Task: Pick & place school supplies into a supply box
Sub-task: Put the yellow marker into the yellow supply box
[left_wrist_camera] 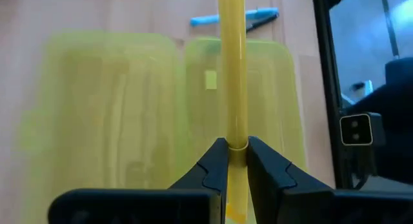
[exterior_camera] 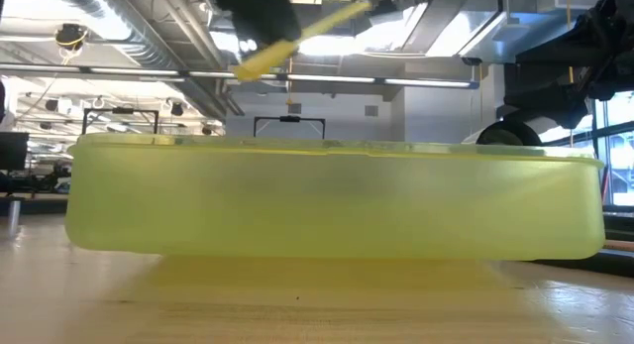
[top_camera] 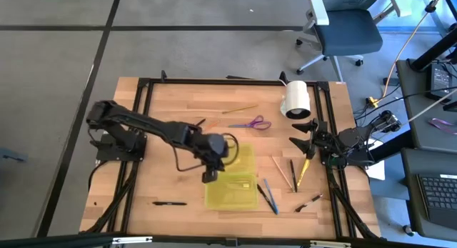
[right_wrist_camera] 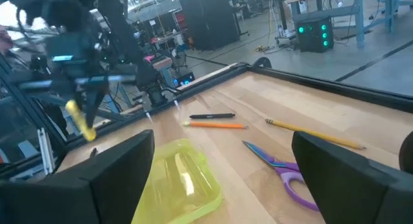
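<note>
The supply box lies open near the table's front middle, its two translucent yellow-green halves flat on the wood. My left gripper hangs over the box's left half, slanting down, shut on a yellow pen. The same pen shows tilted above the box in the low view. My right gripper waits open at the table's right edge. The purple scissors and a pencil lie behind the box. Several pens and pencils lie to its right. My left gripper pinches the yellow pen's shaft between its two fingers. The pen runs roughly along the fingers, with its long part reaching past their tips over the box. A short end sticks out below. The pen is tilted and lifted clear.
A white lamp stands at the back right, near my right arm. A black pen lies alone on the near left. A blue pen lies just right of the box. A black metal frame edges the table.
</note>
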You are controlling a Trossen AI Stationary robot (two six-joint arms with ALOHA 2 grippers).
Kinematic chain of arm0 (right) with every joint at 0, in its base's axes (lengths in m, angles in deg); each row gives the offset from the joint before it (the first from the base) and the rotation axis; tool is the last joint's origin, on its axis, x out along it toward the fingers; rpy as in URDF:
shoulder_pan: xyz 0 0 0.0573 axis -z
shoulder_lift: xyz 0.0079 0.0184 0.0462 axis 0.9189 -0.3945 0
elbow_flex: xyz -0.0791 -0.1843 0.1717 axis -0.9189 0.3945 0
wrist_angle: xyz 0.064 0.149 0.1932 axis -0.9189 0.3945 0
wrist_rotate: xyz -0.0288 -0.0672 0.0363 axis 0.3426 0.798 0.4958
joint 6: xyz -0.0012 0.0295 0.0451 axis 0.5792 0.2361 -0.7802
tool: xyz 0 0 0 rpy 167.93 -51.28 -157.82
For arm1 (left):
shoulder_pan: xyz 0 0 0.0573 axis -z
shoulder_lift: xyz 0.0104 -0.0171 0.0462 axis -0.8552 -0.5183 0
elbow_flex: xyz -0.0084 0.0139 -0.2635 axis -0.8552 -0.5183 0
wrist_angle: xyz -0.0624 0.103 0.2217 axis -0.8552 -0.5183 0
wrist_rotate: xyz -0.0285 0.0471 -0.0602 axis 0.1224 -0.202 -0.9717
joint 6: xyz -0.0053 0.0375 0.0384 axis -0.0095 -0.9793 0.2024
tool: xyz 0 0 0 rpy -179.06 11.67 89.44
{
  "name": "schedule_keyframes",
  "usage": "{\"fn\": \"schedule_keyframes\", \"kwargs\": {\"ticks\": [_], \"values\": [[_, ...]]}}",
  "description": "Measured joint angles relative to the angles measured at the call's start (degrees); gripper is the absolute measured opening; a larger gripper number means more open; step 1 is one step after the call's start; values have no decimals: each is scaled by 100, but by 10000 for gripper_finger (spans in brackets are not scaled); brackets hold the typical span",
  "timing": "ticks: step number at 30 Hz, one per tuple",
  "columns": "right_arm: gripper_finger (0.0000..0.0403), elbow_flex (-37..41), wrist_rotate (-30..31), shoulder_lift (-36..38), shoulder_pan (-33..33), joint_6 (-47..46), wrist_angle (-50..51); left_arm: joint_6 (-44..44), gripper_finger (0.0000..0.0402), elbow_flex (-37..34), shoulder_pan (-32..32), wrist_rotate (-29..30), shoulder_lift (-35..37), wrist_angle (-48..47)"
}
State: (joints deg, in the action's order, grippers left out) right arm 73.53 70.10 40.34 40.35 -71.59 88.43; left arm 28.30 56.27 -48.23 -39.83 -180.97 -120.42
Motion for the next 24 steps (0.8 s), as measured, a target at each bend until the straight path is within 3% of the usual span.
{"fn": "schedule_keyframes", "kwargs": {"ticks": [6, 12, 24], "values": [[369, -1, 0, -2, -1, 7, 0, 265, 29, 745, 249, -442, -1087, -8], [369, -1, -6, -2, -1, 1, 0, 335, 29, 1326, 405, -474, -1940, -23], [369, 0, -20, -4, 0, 0, 4, 1003, 31, 1388, 530, -532, -2611, -514]]}}
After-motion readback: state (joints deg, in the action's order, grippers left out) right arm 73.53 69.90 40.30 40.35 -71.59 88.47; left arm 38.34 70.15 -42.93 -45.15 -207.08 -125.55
